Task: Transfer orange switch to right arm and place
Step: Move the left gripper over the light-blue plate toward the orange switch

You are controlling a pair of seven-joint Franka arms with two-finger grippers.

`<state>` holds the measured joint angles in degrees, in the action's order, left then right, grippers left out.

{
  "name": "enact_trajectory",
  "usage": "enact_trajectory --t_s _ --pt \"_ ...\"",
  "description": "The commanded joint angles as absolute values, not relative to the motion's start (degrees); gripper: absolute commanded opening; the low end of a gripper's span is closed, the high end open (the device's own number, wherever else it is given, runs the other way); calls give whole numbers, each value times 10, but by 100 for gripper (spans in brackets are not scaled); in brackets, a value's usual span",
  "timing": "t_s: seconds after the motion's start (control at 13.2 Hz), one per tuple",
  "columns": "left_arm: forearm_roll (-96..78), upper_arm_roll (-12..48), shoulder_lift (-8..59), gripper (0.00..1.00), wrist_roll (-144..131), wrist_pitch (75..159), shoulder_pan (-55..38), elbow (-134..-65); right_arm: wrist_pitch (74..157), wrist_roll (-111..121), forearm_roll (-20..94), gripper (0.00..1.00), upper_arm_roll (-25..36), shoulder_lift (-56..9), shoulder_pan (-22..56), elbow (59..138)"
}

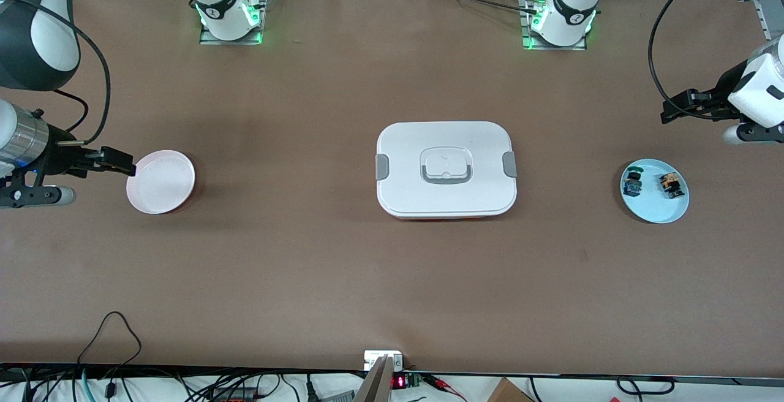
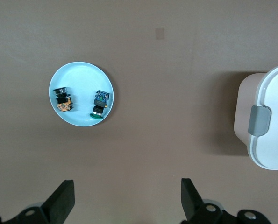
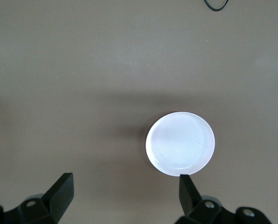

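The orange switch [image 1: 670,184] [image 2: 63,99] lies on its side on a pale blue plate [image 1: 655,211] [image 2: 82,74] toward the left arm's end of the table. Beside it on the same plate lies a green-capped switch [image 1: 633,182] [image 2: 100,104]. My left gripper [image 1: 677,108] [image 2: 127,198] hangs open over bare table beside that plate, holding nothing. My right gripper [image 1: 119,162] [image 3: 124,193] is open and empty at the edge of a white plate [image 1: 160,181] [image 3: 180,143] toward the right arm's end.
A white lidded box [image 1: 446,169] [image 2: 269,126] with grey side clips and a handle sits mid-table between the two plates. Cables run along the table edge nearest the front camera.
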<state>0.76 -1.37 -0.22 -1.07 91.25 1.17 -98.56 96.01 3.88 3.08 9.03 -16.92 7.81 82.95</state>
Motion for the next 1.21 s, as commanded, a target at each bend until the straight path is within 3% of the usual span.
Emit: enact_trajectory --t_s 0.0,0.45,1.13 --pt "1 -15 -2 100 -9 908 15 -978 958 37 40 100 91 -173 80 817" --pt "4 -17 33 100 -7 890 17 -924 951 47 25 100 89 -169 83 817" --pt "26 -17 90 100 323 866 99 -934 928 47 23 100 97 -159 94 817"
